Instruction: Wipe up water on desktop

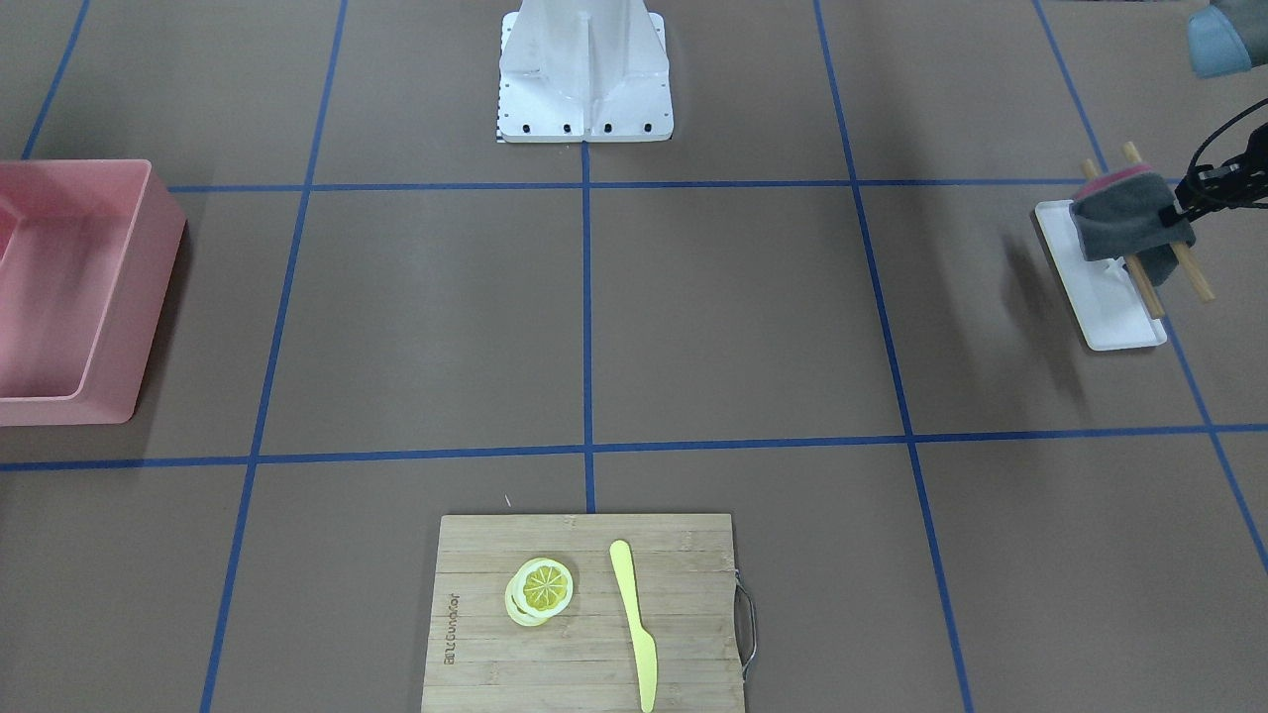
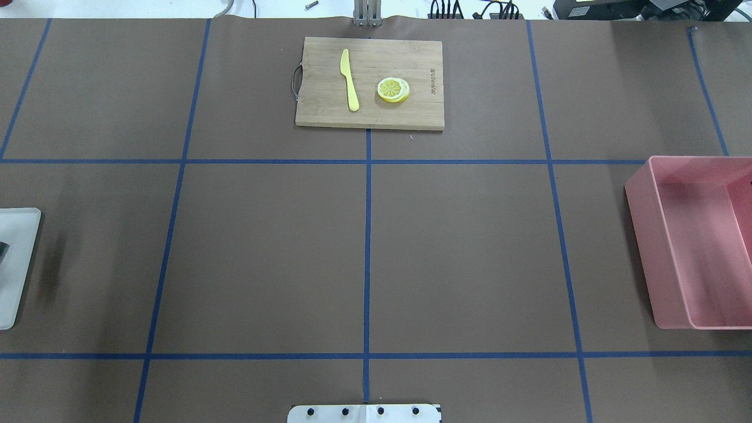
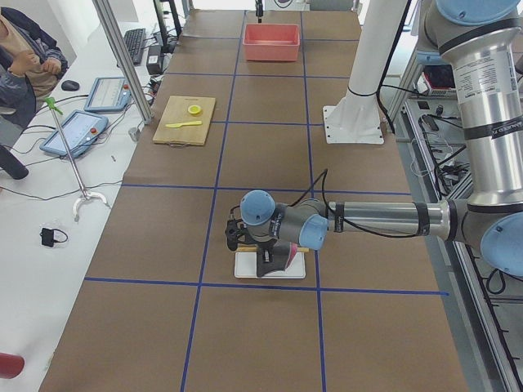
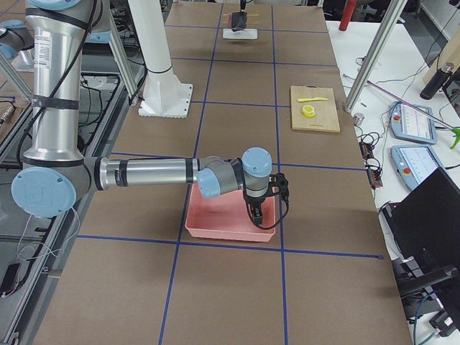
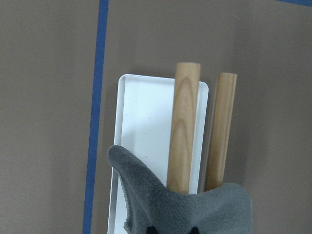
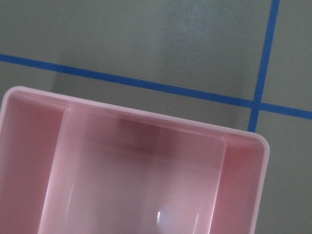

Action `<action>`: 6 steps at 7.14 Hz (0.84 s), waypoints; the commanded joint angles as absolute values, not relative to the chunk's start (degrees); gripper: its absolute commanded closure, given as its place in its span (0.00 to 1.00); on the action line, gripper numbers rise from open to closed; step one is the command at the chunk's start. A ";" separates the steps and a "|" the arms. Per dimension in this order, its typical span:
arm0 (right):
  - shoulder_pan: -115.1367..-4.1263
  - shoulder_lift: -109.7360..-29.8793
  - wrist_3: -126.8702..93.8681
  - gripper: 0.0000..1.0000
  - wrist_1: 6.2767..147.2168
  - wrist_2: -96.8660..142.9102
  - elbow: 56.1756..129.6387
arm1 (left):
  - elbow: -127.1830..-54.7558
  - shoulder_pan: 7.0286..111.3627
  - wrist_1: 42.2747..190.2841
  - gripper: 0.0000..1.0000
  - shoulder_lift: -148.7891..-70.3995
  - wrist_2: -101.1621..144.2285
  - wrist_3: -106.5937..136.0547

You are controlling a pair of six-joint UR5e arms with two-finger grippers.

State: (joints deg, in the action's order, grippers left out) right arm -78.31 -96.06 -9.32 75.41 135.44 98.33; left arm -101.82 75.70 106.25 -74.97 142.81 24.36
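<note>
The desktop (image 1: 733, 317) is a wide brown surface with blue tape lines; no wet patch shows on it. My left gripper (image 1: 1181, 213) is shut on a grey cloth (image 1: 1119, 218) with a pink underside, held over a white tray (image 1: 1114, 317). Two wooden rods (image 1: 1194, 277) run through under the cloth. In the left wrist view the cloth (image 5: 185, 209) hangs over the rods (image 5: 184, 126) and tray (image 5: 141, 122). My right gripper (image 4: 257, 212) hangs over a pink bin (image 4: 223, 215); I cannot tell whether it is open or shut.
The pink bin (image 1: 59, 297) stands empty at the robot's right end. A bamboo cutting board (image 1: 693, 594) with lemon slices (image 1: 542, 586) and a yellow knife (image 1: 634, 614) lies at the far edge. The white robot base (image 1: 584, 79) is at the near middle.
</note>
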 commanded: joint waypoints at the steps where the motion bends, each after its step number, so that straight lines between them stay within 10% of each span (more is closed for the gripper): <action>1: -78.31 -96.06 -9.32 0.00 75.41 135.44 98.35 | -102.13 75.76 106.26 1.00 -74.45 142.82 24.35; 6: -73.25 -89.69 -21.37 0.00 74.54 135.00 98.96 | -110.08 77.25 97.44 1.00 -78.54 153.89 28.79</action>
